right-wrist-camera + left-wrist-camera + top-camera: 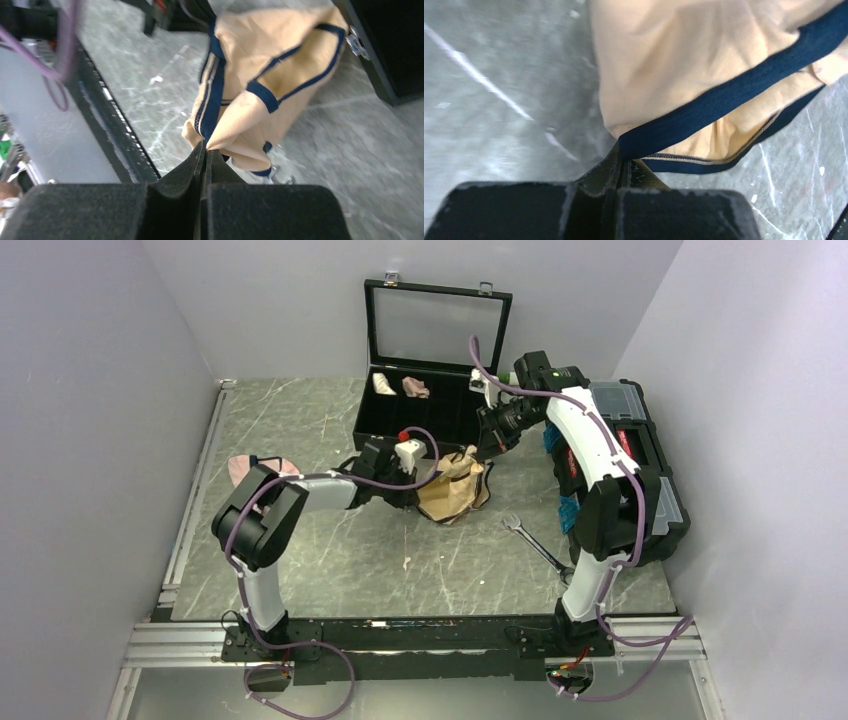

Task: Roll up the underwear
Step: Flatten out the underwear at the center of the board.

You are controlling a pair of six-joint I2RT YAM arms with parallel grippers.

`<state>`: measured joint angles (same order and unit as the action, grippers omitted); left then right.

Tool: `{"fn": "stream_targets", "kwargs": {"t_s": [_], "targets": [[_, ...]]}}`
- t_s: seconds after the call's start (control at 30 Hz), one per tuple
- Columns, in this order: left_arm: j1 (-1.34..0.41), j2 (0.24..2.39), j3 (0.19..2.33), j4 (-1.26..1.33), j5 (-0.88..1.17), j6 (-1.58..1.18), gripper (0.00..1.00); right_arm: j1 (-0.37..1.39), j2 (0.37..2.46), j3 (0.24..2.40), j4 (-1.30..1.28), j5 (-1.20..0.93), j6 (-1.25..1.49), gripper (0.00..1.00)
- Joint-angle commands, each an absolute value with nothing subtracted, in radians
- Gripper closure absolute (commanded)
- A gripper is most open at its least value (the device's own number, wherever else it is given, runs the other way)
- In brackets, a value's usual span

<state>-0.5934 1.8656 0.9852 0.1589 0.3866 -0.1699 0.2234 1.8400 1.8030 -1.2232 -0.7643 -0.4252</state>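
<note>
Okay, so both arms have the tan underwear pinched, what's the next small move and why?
The left fingers and right fingers are each shut on an edge of the underwear, which sags bunched and folded between them, too crumpled to roll neatly. So probably ease them apart and lower it flat onto the table.

case: black compartment box [362, 425] at the back of the bench [330, 560], clear lid [437, 325] standing open
rolls: cream one [381, 383] and pink one [415, 387] side by side in a back compartment
pink undies [240, 468]: far left, crumpled
wrench [535, 543]: lying flat, right of center
toolbox [655, 475]: black, along the right edge
</note>
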Motion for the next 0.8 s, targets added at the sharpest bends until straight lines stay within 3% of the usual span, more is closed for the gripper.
{"fn": "stream_targets", "kwargs": {"t_s": [0.0,0.2,0.4,0.57,0.67,0.77], "targets": [[-0.507,1.829,1.080,0.044,0.464,-0.103,1.00,0.212,1.793,1.775,-1.181,-0.574,-0.402,1.00],[-0.427,1.720,1.184,-0.206,0.469,0.020,1.00,0.211,1.799,1.749,-1.163,-0.224,-0.389,1.00],[-0.374,1.639,1.240,-0.358,0.418,0.081,1.00,0.214,1.771,1.675,-1.082,-0.085,-0.363,1.00],[-0.371,1.627,1.316,-0.441,0.498,0.089,1.00,0.249,1.746,1.653,-1.028,-0.060,-0.341,1.00],[-0.373,1.637,1.359,-0.469,0.551,0.100,1.00,0.257,1.755,1.687,-1.030,-0.161,-0.329,1.00],[-0.373,1.636,1.384,-0.495,0.556,0.126,1.00,0.256,1.787,1.748,-1.068,-0.253,-0.305,0.93]]}}
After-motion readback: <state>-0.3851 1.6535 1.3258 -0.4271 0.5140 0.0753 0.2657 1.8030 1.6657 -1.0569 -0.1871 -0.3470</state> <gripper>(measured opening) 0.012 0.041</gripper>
